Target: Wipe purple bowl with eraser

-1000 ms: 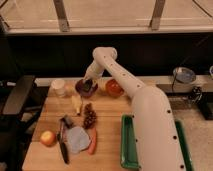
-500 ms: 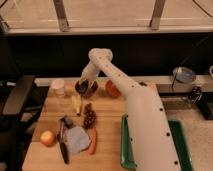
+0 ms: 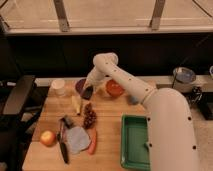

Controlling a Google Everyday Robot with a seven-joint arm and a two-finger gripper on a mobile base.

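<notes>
The purple bowl [image 3: 80, 85] sits at the back of the wooden table, left of the orange-red bowl [image 3: 115, 88]. My gripper [image 3: 88, 92] hangs from the white arm with its dark tip at the purple bowl's right front rim, covering part of it. A small dark block that looks like the eraser [image 3: 66, 120] lies on the table further forward, by the top end of the knife. I cannot tell whether anything is in the gripper.
A white cup [image 3: 59, 87] stands left of the purple bowl. A banana [image 3: 76, 104] and grapes [image 3: 90, 116] lie just in front of it. Apple [image 3: 48, 137], knife [image 3: 63, 147], blue-grey sponge [image 3: 77, 139] and carrot [image 3: 92, 141] lie front left. A green tray [image 3: 135, 143] is at front right.
The arm swung slightly left over the purple bowl, then back right. The gripper tip now sits at the bowl's right rim. Nothing on the table moved.
</notes>
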